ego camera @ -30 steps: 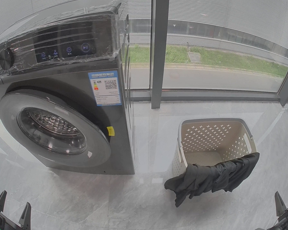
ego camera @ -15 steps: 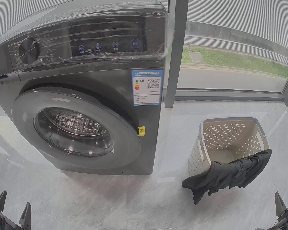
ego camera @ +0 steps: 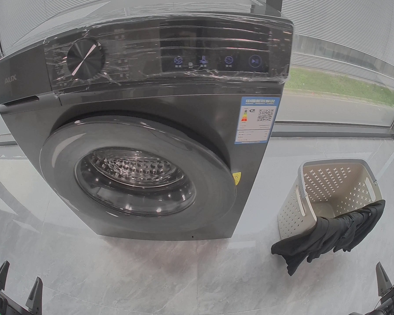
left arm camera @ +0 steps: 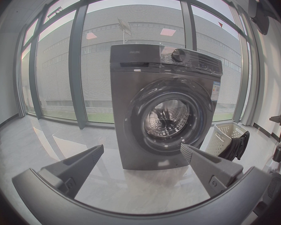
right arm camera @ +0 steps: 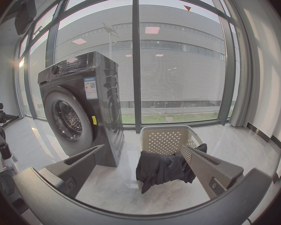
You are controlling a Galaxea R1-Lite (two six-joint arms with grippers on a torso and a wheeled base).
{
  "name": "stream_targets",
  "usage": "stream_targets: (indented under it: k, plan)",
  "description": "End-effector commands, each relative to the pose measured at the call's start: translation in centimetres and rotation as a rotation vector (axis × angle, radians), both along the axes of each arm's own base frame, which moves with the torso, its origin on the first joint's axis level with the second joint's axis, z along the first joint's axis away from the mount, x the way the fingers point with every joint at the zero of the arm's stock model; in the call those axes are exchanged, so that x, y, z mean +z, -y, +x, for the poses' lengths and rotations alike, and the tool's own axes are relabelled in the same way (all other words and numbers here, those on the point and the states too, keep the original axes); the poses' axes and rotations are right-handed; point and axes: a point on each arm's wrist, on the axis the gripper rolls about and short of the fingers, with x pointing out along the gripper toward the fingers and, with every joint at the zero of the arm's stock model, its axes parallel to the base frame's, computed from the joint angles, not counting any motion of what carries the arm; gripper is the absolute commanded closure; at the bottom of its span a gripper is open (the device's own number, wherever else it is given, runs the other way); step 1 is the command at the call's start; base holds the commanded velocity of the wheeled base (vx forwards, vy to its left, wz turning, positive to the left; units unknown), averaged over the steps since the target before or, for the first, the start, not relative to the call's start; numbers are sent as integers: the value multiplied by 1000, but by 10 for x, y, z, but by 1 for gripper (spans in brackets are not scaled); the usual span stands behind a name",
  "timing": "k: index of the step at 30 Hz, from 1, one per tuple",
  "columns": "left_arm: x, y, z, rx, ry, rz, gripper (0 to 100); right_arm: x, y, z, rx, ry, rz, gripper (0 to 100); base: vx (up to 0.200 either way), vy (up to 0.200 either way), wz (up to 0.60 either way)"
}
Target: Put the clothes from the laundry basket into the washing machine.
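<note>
Items: 1 washing machine [ego camera: 162, 119], 1 laundry basket [ego camera: 291, 213], 1 garment [ego camera: 328, 238].

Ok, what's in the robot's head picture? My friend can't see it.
A big grey washing machine with its round door shut stands on a shiny floor by a window. To its right, a pale laundry basket has dark clothes draped over its near rim. The left gripper and right gripper sit open and empty at the bottom corners.

You have glossy grey marble floor [ego camera: 162, 276] ahead, and beyond it tall windows [ego camera: 337, 36] in dark frames [right arm camera: 135, 63]. Outside you see a grass strip [ego camera: 337, 84], a road [ego camera: 332, 108] and a ribbed grey building [right arm camera: 178, 75].
</note>
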Motion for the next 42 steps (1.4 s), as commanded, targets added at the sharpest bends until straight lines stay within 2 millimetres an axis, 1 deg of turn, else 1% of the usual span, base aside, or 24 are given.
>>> stream_targets:
  k: [1, 12, 21, 36, 42]
  plan:
    - [-4, 0, 0, 1, 3, 0, 0, -5, 0, 0, 1, -1, 0, 0, 0, 200, 0]
    - [-4, 0, 0, 1, 3, 0, 0, -5, 0, 0, 1, -1, 0, 0, 0, 200, 0]
    - [-4, 0, 0, 1, 3, 1, 0, -5, 0, 0, 3, -1, 0, 0, 0, 0, 0]
    - [-4, 0, 0, 1, 3, 1, 0, -5, 0, 0, 1, -1, 0, 0, 200, 0, 0]
    - [-4, 0, 0, 1, 3, 1, 0, -5, 0, 0, 1, -1, 0, 0, 0, 0, 0]
